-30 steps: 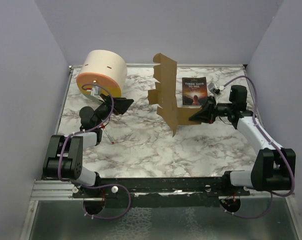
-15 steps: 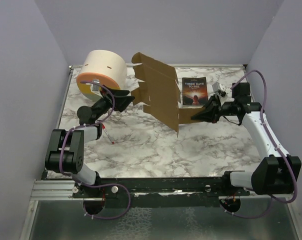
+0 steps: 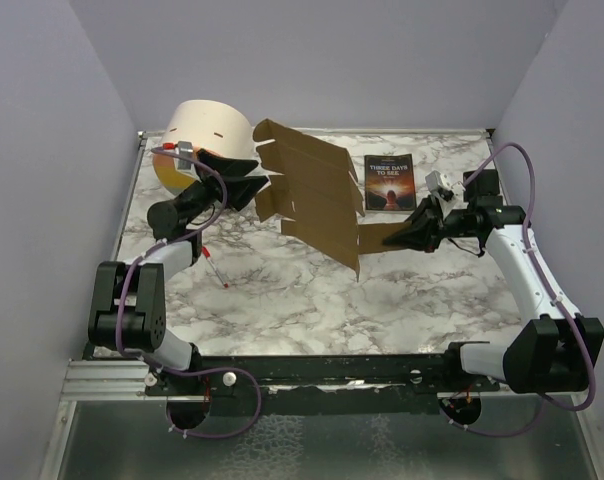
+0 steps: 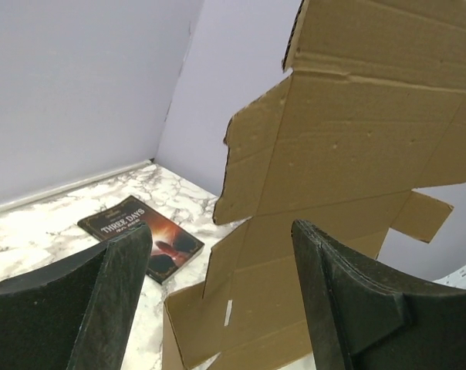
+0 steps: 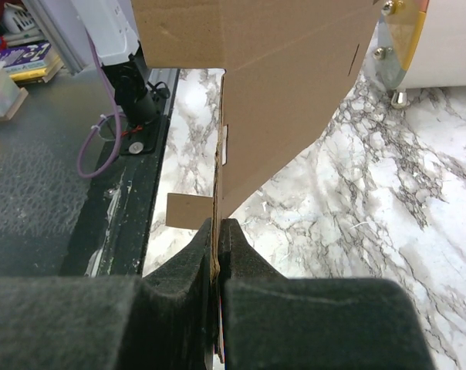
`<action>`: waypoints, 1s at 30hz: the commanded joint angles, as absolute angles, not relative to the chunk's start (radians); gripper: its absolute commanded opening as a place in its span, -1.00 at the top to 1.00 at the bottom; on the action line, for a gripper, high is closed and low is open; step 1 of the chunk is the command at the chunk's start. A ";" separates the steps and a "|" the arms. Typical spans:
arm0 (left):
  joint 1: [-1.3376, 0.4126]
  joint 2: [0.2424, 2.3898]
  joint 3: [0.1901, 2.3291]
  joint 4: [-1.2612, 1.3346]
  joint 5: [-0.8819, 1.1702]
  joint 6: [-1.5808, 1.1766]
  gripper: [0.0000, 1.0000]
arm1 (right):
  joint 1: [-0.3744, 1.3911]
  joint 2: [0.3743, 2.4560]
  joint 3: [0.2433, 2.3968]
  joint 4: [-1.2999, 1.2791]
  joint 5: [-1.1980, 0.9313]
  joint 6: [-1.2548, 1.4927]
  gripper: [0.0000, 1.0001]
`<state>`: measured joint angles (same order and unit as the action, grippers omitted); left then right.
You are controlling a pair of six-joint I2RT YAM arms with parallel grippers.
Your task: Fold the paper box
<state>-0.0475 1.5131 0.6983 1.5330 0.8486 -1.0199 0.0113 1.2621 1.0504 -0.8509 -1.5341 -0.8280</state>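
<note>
Right gripper [image 5: 217, 231] clamped on edge tab of paper box [image 3: 317, 195]; flat sheet raised, tilted over marble table [image 3: 282, 290]; left gripper [image 3: 250, 186] jaws wide, just beside sheet's left edge, gripping nothing; step: presenting sheet for first fold; next: left pinches flap, bends along crease.

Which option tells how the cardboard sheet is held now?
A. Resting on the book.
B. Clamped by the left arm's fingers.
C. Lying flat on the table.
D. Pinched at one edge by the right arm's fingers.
D: the right arm's fingers are shut on an edge of the paper box; the left arm's fingers stand open.
</note>
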 commanded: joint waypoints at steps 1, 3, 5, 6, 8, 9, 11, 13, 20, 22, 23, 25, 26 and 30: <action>-0.051 1.555 0.777 1.779 0.885 -1.073 -0.45 | 0.012 1.241 1.069 -0.878 -1.648 -0.864 0.98; -0.073 1.577 0.812 1.780 0.903 -1.074 -0.39 | 0.012 1.240 1.069 -0.878 -1.645 -0.863 0.98; -0.093 1.592 0.837 1.779 0.915 -1.072 -0.37 | 0.012 1.243 1.068 -0.877 -1.644 -0.864 0.98; -0.099 1.599 0.848 1.779 0.918 -1.073 -0.36 | 0.012 1.243 1.067 -0.877 -1.643 -0.865 0.98; -0.106 1.610 0.861 1.779 0.919 -1.072 -0.33 | 0.012 1.245 1.066 -0.874 -1.641 -0.864 0.98; -0.107 1.615 0.864 1.779 0.919 -1.070 -0.32 | 0.012 1.247 1.066 -0.876 -1.641 -0.864 0.98; -0.107 1.628 0.877 1.779 0.921 -1.071 -0.27 | 0.012 1.247 1.066 -0.874 -1.640 -0.865 0.98; -0.110 1.642 0.893 1.779 0.925 -1.075 -0.23 | 0.012 1.249 1.066 -0.875 -1.640 -0.865 0.98; -0.132 1.688 0.966 1.780 0.945 -1.088 -0.14 | 0.012 1.254 1.065 -0.874 -1.638 -0.864 0.98; -0.133 1.690 0.979 1.781 0.946 -1.095 -0.12 | 0.012 1.253 1.065 -0.874 -1.638 -0.864 0.98; -0.134 1.711 0.985 1.781 0.947 -1.097 -0.10 | 0.012 1.253 1.065 -0.873 -1.637 -0.865 0.98; -0.139 1.719 0.993 1.781 0.953 -1.099 -0.04 | 0.012 1.253 1.063 -0.872 -1.636 -0.864 0.98; -0.142 1.717 0.994 1.780 0.956 -1.099 -0.01 | 0.012 1.253 1.063 -0.871 -1.634 -0.863 0.98; -0.147 1.707 0.989 1.781 0.963 -1.095 0.31 | 0.012 1.256 1.060 -0.846 -1.618 -0.841 0.96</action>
